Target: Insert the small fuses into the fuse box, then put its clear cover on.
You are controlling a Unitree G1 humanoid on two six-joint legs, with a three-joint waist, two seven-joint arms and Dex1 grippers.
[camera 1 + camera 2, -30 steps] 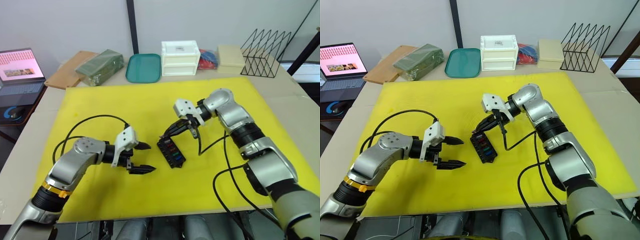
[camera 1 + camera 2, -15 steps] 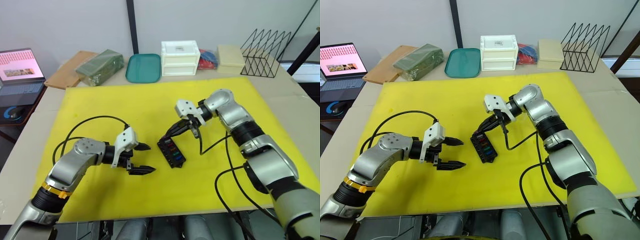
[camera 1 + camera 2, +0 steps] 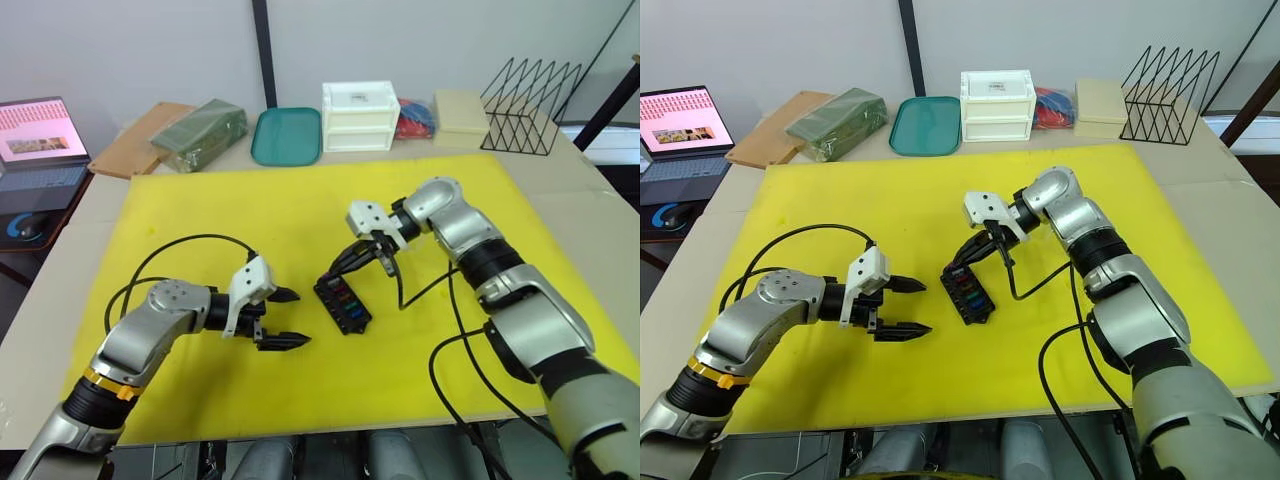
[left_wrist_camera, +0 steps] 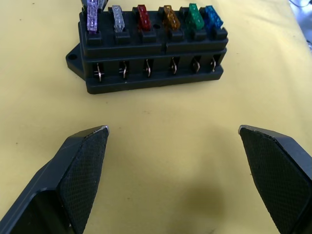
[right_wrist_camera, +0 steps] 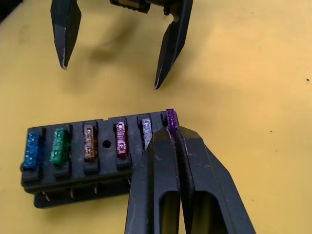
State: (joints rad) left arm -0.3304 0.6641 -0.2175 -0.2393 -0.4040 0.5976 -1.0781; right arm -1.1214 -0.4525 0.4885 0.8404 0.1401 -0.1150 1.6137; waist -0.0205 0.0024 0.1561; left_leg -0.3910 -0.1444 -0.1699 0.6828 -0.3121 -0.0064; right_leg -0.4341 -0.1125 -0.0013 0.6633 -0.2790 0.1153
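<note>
Nearest, left claw (image 3: 902, 306) gaping wide and empty, hovering just above the yellow mat (image 3: 820, 200) on the tabletop. Beyond, fuse box (image 3: 967, 293) flat on the mat: rigid black plastic, likely light enough to skid. Farther, right claw (image 5: 171, 139) pinched shut on the purple fuse (image 5: 170, 117) at the end slot (tiny, slick, probably best nipped by its plastic head).
</note>
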